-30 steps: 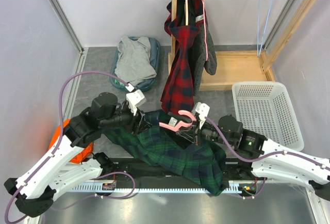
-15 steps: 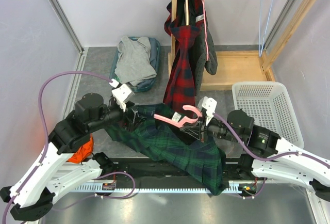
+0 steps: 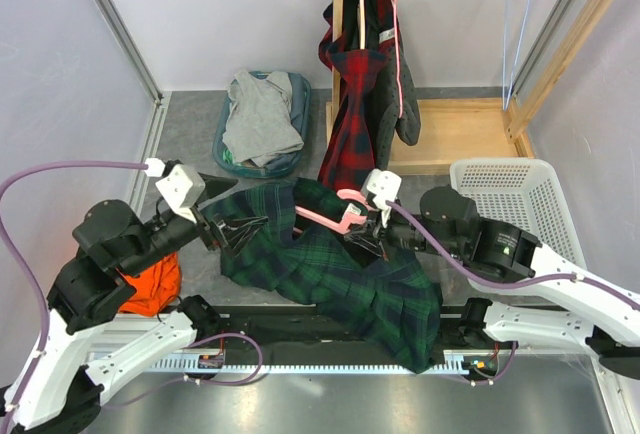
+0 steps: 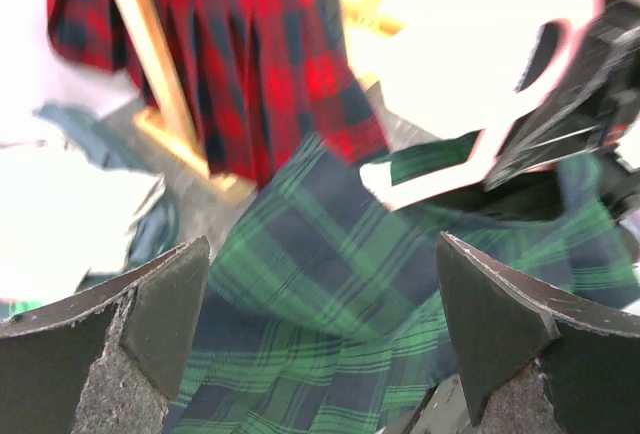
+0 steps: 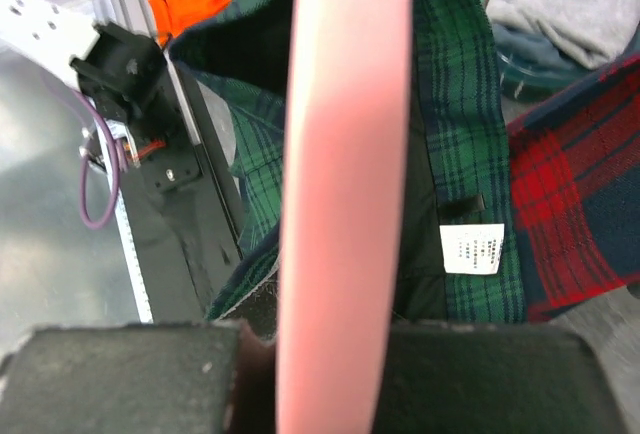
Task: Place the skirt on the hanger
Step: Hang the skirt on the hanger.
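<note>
The green plaid skirt (image 3: 330, 269) lies spread between both arms, and its waistband rises to the pink hanger (image 3: 335, 216). My right gripper (image 3: 362, 236) is shut on that hanger. In the right wrist view the hanger's pink bar (image 5: 345, 154) runs up from between the right gripper's (image 5: 335, 374) jaws, against the skirt's waistband (image 5: 470, 104) with its white label (image 5: 472, 247). My left gripper (image 3: 238, 231) is open at the skirt's left edge. In the left wrist view this gripper (image 4: 320, 324) has only the skirt (image 4: 320, 254) lying beyond its wide jaws, nothing between them.
A red plaid skirt (image 3: 352, 124) hangs on the wooden rack (image 3: 450, 134) behind. A white basket (image 3: 515, 214) stands at the right and a bin of grey cloth (image 3: 262, 119) at the back left. Orange cloth (image 3: 150, 284) lies under the left arm. A blue wire hanger (image 3: 520, 14) hangs on the rack.
My left gripper has opened, let go of the skirt and drawn back to the left. The right gripper has carried the hanger a little up.
</note>
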